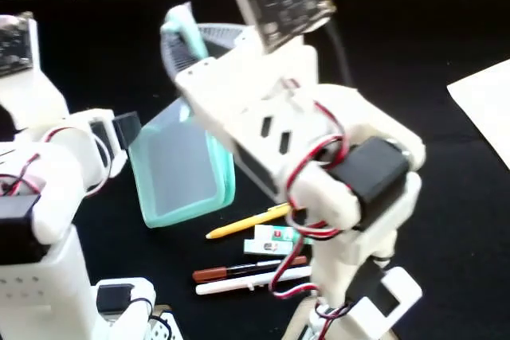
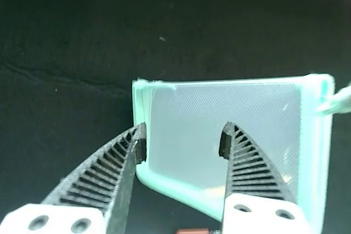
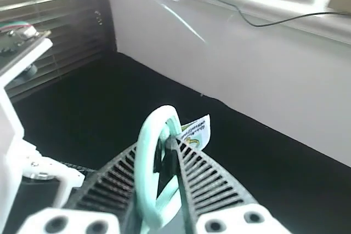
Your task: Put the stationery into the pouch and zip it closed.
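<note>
While the left wrist view has the left hand [image 2: 182, 143] spread over the mint pouch [image 2: 219, 130] mid-frame, the right hand [image 3: 167, 154] pinches its loop [image 3: 148, 135]; high view's lower centre holds pens [image 1: 239, 271].

Stationery [image 1: 267, 242] in front of pouch [image 1: 179, 166]
</note>
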